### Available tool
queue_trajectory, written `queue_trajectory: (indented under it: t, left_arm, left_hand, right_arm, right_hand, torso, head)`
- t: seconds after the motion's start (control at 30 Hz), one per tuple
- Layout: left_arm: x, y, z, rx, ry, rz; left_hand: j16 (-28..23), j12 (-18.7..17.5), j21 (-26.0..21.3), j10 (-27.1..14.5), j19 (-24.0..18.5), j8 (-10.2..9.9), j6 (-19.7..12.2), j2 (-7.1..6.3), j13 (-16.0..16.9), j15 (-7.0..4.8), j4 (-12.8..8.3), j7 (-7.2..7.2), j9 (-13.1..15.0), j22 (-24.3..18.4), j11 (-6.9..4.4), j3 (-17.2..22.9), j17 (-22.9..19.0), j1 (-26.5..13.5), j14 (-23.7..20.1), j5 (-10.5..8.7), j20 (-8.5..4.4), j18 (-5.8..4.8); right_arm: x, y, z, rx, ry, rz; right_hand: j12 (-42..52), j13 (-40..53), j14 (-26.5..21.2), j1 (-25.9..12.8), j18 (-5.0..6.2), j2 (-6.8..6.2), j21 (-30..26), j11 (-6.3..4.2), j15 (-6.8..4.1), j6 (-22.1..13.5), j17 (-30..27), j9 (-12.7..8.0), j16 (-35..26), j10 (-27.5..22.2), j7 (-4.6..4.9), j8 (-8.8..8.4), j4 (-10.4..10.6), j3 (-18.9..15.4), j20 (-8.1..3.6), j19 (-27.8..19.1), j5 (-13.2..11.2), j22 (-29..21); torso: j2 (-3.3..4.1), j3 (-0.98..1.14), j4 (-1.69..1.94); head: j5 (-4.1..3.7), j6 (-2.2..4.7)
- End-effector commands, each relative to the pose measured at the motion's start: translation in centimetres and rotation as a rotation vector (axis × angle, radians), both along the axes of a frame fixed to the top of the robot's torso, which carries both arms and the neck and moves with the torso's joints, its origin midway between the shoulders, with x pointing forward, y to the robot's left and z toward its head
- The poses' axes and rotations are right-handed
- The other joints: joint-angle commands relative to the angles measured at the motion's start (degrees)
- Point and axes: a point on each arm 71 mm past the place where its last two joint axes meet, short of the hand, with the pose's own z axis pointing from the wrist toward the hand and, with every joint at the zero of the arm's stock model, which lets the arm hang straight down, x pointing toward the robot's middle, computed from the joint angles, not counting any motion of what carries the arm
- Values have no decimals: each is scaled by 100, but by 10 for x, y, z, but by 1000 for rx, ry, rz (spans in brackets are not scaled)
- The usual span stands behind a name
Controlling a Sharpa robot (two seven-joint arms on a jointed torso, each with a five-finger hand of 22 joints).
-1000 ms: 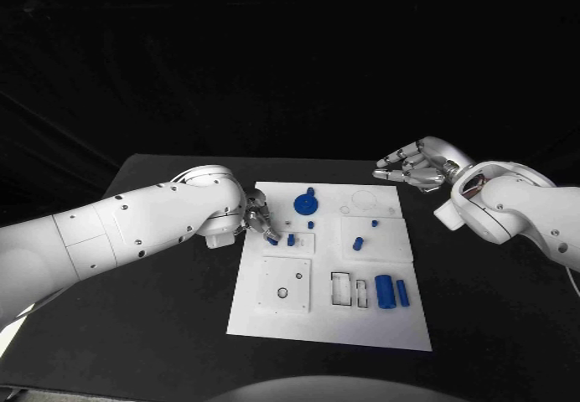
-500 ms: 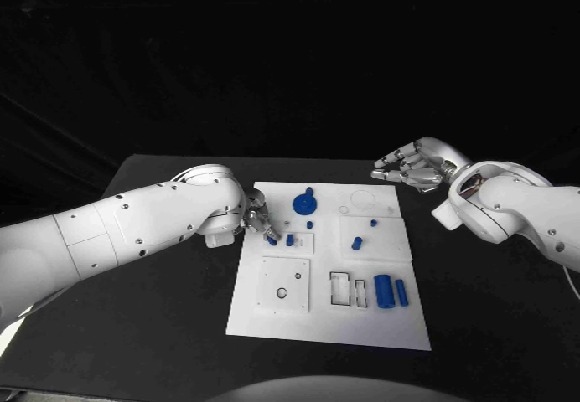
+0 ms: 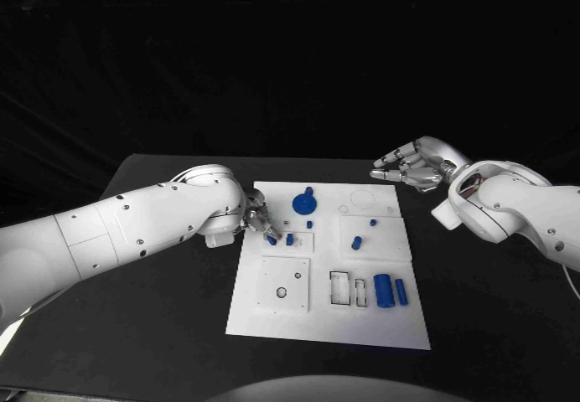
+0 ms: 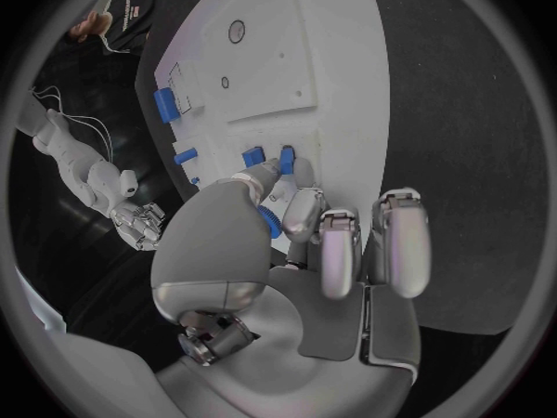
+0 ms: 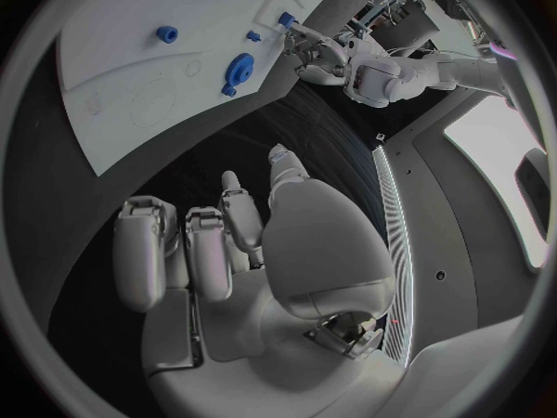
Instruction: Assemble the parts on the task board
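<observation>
Presently, items as follows.

Board: white task board (image 3: 272, 314) lies flat on the black table (image 3: 145, 335), between the two arms.

Left hand: left hand (image 3: 256, 219) sits over the board's left edge, fingers bent down; its fingertips (image 4: 282, 165) pinch a small blue peg (image 3: 272, 239), which touches the board by a small raised block.

Second peg: another short blue peg (image 3: 290, 239) stands just beside the held one, on the side away from the left hand.

Right hand: right hand (image 3: 412, 167) hovers past the board's far right corner, well apart from every part, fingers loosely curled and spread, holding nothing.

Round piece: a blue disc with a knob (image 3: 305, 201) rests near the board's far edge, just beyond the left hand.

Small pieces: a blue stub (image 3: 358, 244) and a tiny blue dot (image 3: 374, 224) lie mid-board, between the hands.

Cylinders: two upright-lying blue cylinders (image 3: 385, 291) sit side by side on the board's near right, well apart from both hands.
</observation>
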Motion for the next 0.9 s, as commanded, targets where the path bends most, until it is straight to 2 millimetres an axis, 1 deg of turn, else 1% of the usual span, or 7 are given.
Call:
queue_trajectory:
  t: [0.03,0.13,0.43,0.7,0.8,0.83,0.9]
  left_arm:
    - [-3,0,-7,29,20,-11]
    - [-3,0,-7,31,17,-12]
    - [-2,0,-7,38,13,-11]
    - [-2,0,-7,42,11,-11]
    - [-2,0,-7,42,11,-11]
    - [-2,0,-7,43,11,-11]
    - [-2,0,-7,43,11,-10]
  left_hand:
    - [17,26,32,47,304,33,23,-5,19,-28,13,-15,13,603,3,-53,1510,-65,604,37,-27,-67]
    - [17,46,50,63,313,44,37,-19,42,-31,47,-20,22,629,0,-94,1510,-141,604,71,-31,-72]
    - [17,81,81,91,328,66,63,-89,82,-40,124,-31,40,674,-11,-194,1510,-325,604,143,-40,-81]
    - [17,104,95,107,335,76,78,-124,110,-44,169,-36,49,696,-14,-246,1510,-415,604,154,-44,-86]
    - [17,108,97,110,336,78,80,-132,115,-46,178,-37,51,699,-15,-256,1510,-432,604,154,-45,-86]
    - [17,112,96,113,336,80,83,-135,120,-47,190,-38,52,698,-16,-267,1510,-452,604,155,-47,-86]
    - [17,112,97,113,337,83,87,-145,119,-48,210,-38,55,699,-17,-286,1510,-484,604,155,-48,-86]
  right_arm:
    - [-1,2,0,0,3,16]
    - [-1,2,0,0,2,16]
    - [-1,2,0,1,0,17]
    - [-1,2,0,2,-1,18]
    - [-1,3,0,3,-2,20]
    - [-1,4,0,3,-2,21]
    - [-1,4,0,4,-2,22]
  right_hand:
    - [-2,99,485,-28,64,10,-34,6,-38,40,1053,9,-20,-17,11,20,-1,-22,-11,-43,13,-6]
    - [-2,99,485,-28,64,10,-34,6,-38,40,1053,9,-20,-17,11,20,-1,-22,-11,-43,13,-6]
    - [-18,84,483,-30,65,9,-38,6,-38,37,1046,9,-26,-28,12,18,-1,-30,-12,-45,14,-12]
    - [-18,84,483,-30,65,9,-38,6,-38,37,1046,9,-26,-28,12,18,-1,-30,-12,-45,14,-12]
    - [-15,87,484,-29,65,9,-38,6,-38,36,1050,8,-23,-26,12,17,-2,-33,-12,-44,14,-11]
    - [-15,87,484,-29,65,9,-38,6,-38,36,1050,8,-23,-26,12,17,-2,-33,-12,-44,14,-11]
    - [-15,87,484,-29,65,9,-38,6,-38,36,1050,8,-23,-26,12,17,-2,-33,-12,-44,14,-11]
  torso:
    - [-1,-2,-1]
    - [1,0,-4]
    - [-3,-1,5]
    - [-2,-4,-2]
    - [-1,-1,-6]
    - [0,3,-4]
    - [-3,0,4]
  head:
    - [-7,0]
    - [-1,-7]
    - [-6,-10]
    - [-5,-11]
    - [0,-14]
    - [-2,-13]
    - [-10,-15]
